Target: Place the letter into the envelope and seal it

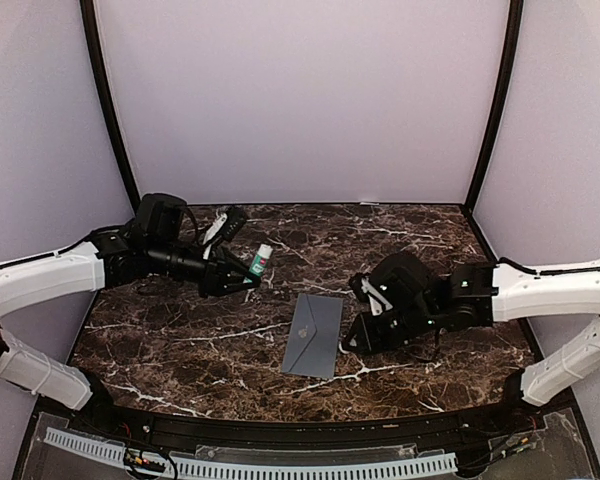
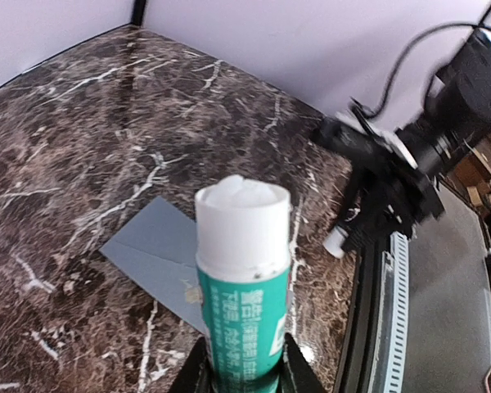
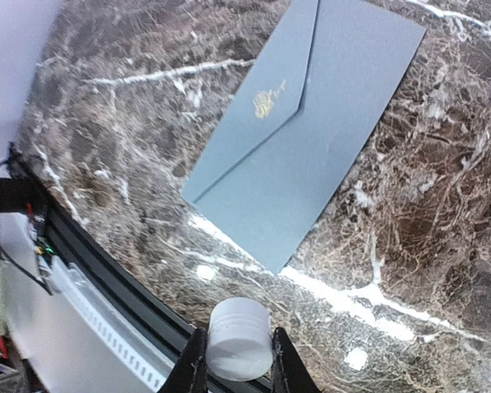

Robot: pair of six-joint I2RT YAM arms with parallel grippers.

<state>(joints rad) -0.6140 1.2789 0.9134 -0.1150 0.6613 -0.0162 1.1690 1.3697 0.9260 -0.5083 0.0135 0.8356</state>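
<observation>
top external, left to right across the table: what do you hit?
Left hand gripping the glue stick → envelope → right hand gripping a white cap.

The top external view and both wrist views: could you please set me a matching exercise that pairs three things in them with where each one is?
Things:
1. glue stick
2. white cap
3. envelope

Places:
a. lying flat on the table, flap folded down
b. gripped by the left end effector
c. gripped by the right end effector

Pairs: 1-b, 2-c, 3-a.
</observation>
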